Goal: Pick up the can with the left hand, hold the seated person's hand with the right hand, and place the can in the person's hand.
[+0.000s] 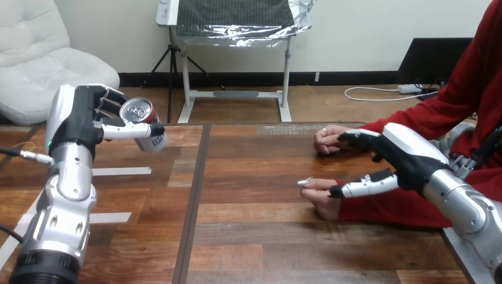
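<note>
My left hand (pixel 83 121) holds a can (pixel 144 125) with a silver top and a red and white body, raised above the left part of the wooden table (pixel 260 236); fingers and thumb are curled round it and the can tilts to the left. The person's two hands rest on the table at the right: the far hand (pixel 327 139) and the near hand (pixel 317 192), whose fingertips point left. My right hand (pixel 408 163) is open just right of them. Its thumb (pixel 364 186) lies over the near hand's wrist, and its fingers (pixel 361 139) reach beside the far hand without curling round either.
Two white tape strips (pixel 121 171) (pixel 109 217) lie on the table's left part below the raised can. A dark seam (pixel 195 201) runs front to back between the table boards. The person's red sleeve (pixel 402 207) lies along the right edge.
</note>
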You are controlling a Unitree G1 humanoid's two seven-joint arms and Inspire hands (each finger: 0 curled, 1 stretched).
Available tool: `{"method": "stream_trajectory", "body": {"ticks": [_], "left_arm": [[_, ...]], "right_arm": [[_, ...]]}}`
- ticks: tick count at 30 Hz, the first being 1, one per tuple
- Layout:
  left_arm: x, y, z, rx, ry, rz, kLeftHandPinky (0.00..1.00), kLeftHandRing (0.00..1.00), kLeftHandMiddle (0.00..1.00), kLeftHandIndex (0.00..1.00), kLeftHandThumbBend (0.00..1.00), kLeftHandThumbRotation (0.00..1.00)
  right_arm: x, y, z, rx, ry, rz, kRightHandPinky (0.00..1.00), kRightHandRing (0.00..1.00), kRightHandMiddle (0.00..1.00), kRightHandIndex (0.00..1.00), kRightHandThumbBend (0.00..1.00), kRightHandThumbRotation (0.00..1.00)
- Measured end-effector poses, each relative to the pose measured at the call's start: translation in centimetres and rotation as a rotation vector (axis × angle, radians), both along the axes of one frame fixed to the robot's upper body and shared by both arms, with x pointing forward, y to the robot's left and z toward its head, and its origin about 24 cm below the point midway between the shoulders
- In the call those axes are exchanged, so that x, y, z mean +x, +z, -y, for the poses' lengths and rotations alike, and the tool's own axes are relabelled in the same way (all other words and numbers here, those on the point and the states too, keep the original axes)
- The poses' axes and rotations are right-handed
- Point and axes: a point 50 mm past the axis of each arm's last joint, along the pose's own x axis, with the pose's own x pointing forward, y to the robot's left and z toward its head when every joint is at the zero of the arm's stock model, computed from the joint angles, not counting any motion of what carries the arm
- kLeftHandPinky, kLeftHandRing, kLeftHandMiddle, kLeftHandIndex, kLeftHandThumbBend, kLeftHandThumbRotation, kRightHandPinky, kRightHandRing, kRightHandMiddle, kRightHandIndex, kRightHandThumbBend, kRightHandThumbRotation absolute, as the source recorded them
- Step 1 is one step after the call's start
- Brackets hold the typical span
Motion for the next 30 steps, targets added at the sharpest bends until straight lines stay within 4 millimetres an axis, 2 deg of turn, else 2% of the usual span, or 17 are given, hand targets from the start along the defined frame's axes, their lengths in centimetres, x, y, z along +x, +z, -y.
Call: {"method": "stream_trajectory", "body": {"ticks": [6, 15, 22, 30], "left_arm": [[0.0, 0.2, 0.0, -0.004, -0.003, 0.01, 0.33, 0.39, 0.43, 0.42, 0.85, 0.0], [0.0, 0.4, 0.0, -0.008, -0.002, 0.016, 0.33, 0.39, 0.43, 0.42, 0.85, 0.0], [-0.1, 0.3, 0.0, -0.013, 0.0, 0.013, 0.33, 0.4, 0.44, 0.42, 0.85, 0.0], [-0.2, 0.2, -0.2, -0.024, 0.004, 0.009, 0.34, 0.4, 0.44, 0.42, 0.84, 0.0]], "right_arm": [[0.0, -0.4, 0.5, -0.021, -0.007, -0.047, 0.74, 0.86, 0.88, 0.88, 1.0, 0.54], [-0.2, -0.8, 1.3, -0.056, -0.009, -0.132, 0.71, 0.85, 0.88, 0.88, 1.0, 0.54], [-0.3, -0.8, 2.1, -0.074, -0.022, -0.164, 0.66, 0.81, 0.86, 0.86, 1.0, 0.51], [-0.1, -0.4, 2.7, -0.089, -0.036, -0.176, 0.64, 0.79, 0.84, 0.84, 1.0, 0.47]]}}
